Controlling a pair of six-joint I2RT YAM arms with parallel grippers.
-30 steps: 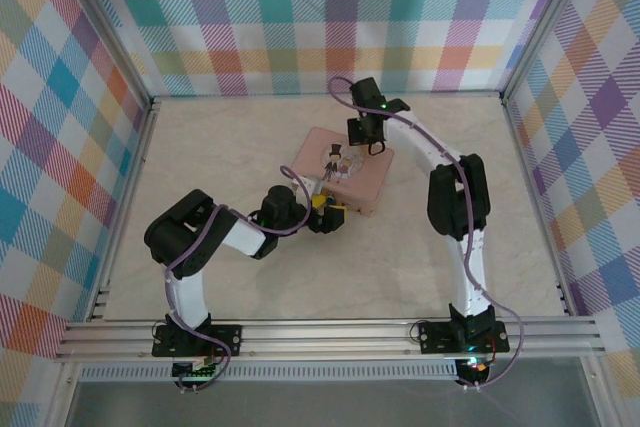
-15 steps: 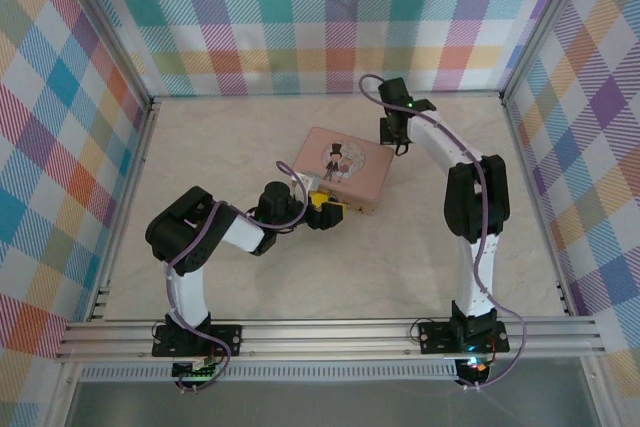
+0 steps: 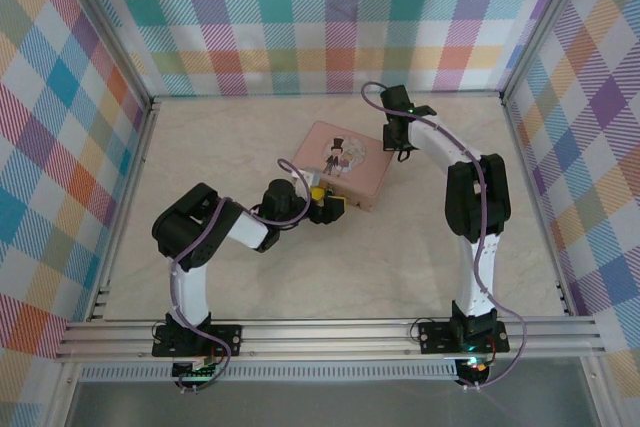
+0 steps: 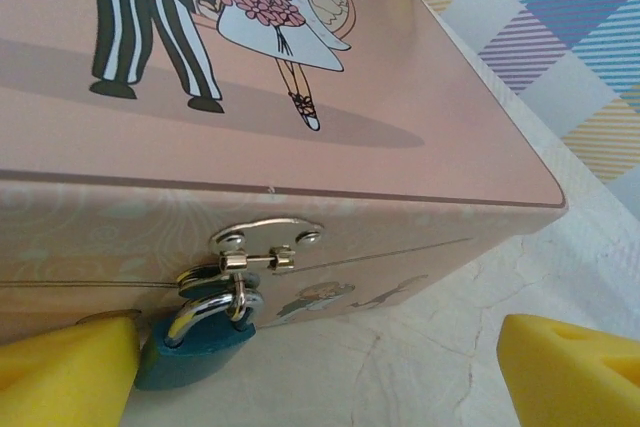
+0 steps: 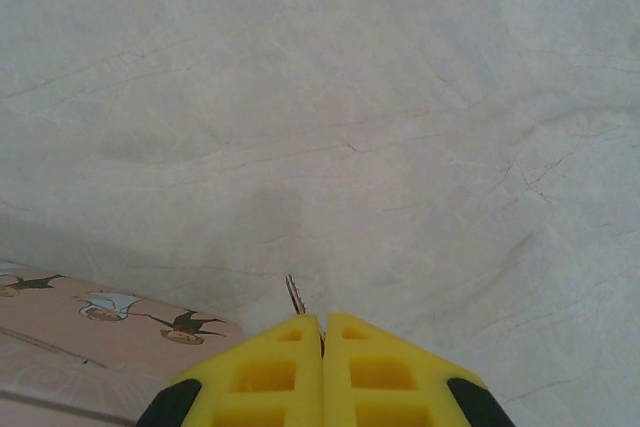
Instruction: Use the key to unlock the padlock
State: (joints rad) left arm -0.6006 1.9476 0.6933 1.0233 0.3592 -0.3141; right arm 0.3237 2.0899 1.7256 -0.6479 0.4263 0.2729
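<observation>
At the hasp (image 4: 262,242) of the pink tin (image 4: 400,97): padlock (image 4: 200,357) base in view.
Left tool (image 4: 318,372) released, flanking it; right tool (image 5: 322,332) clenched on the key (image 5: 295,295), tip alone visible over the surface (image 5: 400,97).

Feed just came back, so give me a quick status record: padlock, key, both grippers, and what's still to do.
padlock: teal, hanging from the hasp of the pink tin
key: pinched in right gripper, tip poking out, over table beside tin
left gripper: open, fingers either side of padlock
right gripper: shut on key
remaining: key not yet at padlock
</observation>
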